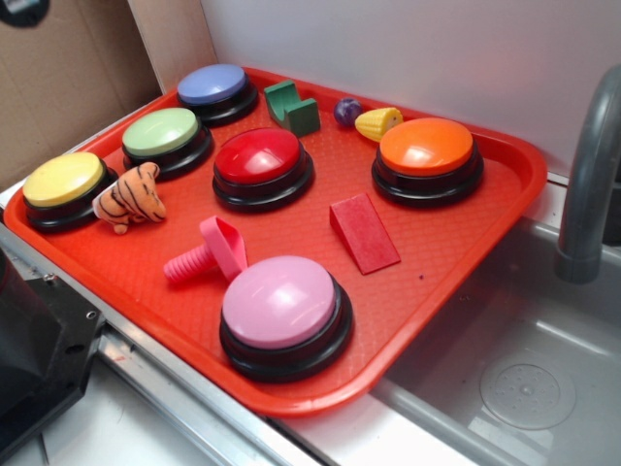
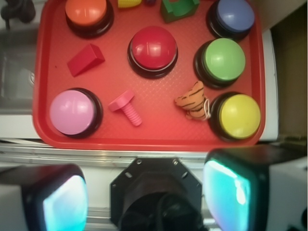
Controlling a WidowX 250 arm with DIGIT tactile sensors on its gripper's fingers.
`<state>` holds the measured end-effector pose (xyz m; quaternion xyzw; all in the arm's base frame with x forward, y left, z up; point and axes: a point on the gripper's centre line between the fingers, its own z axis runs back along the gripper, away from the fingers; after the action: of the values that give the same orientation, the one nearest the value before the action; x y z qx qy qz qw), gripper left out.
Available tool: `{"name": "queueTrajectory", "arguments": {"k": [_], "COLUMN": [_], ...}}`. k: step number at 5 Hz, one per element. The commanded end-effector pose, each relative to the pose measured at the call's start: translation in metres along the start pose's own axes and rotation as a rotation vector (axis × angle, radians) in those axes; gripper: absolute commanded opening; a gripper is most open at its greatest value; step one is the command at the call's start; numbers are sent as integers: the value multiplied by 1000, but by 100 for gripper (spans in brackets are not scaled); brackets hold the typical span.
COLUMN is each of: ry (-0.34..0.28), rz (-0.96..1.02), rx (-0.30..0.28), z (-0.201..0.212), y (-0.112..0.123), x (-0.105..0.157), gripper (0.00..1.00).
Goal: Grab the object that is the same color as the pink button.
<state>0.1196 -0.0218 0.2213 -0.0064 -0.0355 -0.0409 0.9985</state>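
So far nothing is grabbed — my claw [image 2: 144, 202] hangs wide apart and empty, its two pads [image 2: 226, 195] framing the bottom of the wrist view, still outside the tray's [image 2: 41, 72] near rim and well above it. Straight ahead of it, just over that rim, lies the pink bolt [image 2: 125, 108] on its side, ribbed shaft pointing toward me and a little to the right of the view, flat head [image 2: 121, 101] toward the tray's middle. It sits just beside the pink button [image 2: 73, 112], apart from it by a narrow strip of red tray, so the color match is plain. Further out I see the red button [image 2: 153, 50], the dark red wedge [image 2: 85, 59], the toy tiger [image 2: 193, 102] against the yellow button [image 2: 237, 115], then green [image 2: 224, 60], blue [image 2: 234, 15] and orange [image 2: 86, 12] ones at the far side. As I judge it, the whole job remains — move in over the bolt, descend, close across the shaft, and lift clear without nudging the pink button.
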Motion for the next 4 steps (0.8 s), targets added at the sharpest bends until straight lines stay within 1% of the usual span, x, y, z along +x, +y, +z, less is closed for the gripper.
{"name": "queueTrajectory", "arguments": {"k": [1,2,3,4], "ry": [-62,-74,-123,-176], "rz": [-387,-506,-519,-531], "rx": [13,9,36,36], "z": [-38,-60,-88,-117], "y": [-2,-2,0,-2], "x": [11,15,19,27], "gripper": [100,100,100,100]}}
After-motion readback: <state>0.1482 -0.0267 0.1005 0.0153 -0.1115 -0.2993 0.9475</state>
